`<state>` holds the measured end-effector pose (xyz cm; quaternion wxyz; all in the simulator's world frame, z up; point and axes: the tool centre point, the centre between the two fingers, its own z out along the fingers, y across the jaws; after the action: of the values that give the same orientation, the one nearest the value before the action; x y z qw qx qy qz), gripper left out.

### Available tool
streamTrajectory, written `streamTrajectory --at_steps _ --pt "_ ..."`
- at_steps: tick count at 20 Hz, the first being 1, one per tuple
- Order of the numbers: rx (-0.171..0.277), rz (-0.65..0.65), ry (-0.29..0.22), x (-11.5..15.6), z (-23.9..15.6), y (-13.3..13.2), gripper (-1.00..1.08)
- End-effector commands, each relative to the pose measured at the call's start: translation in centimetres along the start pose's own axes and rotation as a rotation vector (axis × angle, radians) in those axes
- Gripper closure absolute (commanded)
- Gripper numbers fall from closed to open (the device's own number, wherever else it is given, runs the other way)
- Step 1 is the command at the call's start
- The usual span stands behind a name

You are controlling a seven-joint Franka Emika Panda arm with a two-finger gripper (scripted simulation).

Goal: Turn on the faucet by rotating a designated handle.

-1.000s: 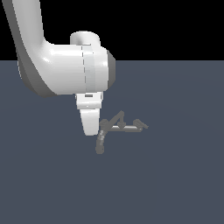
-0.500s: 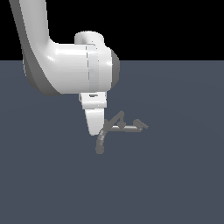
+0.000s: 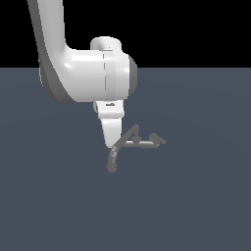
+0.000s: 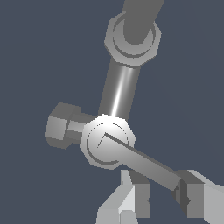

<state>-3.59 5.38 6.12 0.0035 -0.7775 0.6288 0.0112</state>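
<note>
In the exterior view, you see the white arm [image 3: 83, 73] bent low over the dark floor [image 3: 196, 206]. Its gripper [image 3: 112, 139] points down at the small grey faucet [image 3: 132, 144], which sits near the middle of the floor. The curved spout [image 3: 113, 158] hangs toward the exterior view's left, right under the gripper. The shiny crossbar [image 3: 144, 143] runs toward the exterior view's right, ending in a short hooked lever [image 3: 158, 139]. From here you cannot tell how the fingers stand, because the hand hides them.

In the wrist view, you look straight down on the faucet. The handle [image 4: 144, 162] is a thin grey rod that sticks out from a round hub [image 4: 108, 142]. Two pale fingers [image 4: 127, 203] sit one on each side of the rod's far end. They are spread apart, with the rod passing between them, and it looks like nothing is squeezed yet. I think the fingers are placed there so that a sideways push will swing the rod around its hub.
</note>
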Motion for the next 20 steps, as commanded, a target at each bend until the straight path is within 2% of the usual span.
streamTrajectory --at_steps 1,4,5,6,20 --pt "0.009 0.079 0.018 5.4 -0.1 -0.5 1.08" --pt "0.010 0.094 0.021 6.7 -0.1 -0.8 1.08" --pt "-0.014 -0.001 0.000 0.6 -0.2 0.0 1.08" --pt "-0.017 -0.012 -0.002 0.0 0.0 -0.1 1.08" --pt "0.009 0.092 0.020 6.3 -0.1 -4.3 1.08"
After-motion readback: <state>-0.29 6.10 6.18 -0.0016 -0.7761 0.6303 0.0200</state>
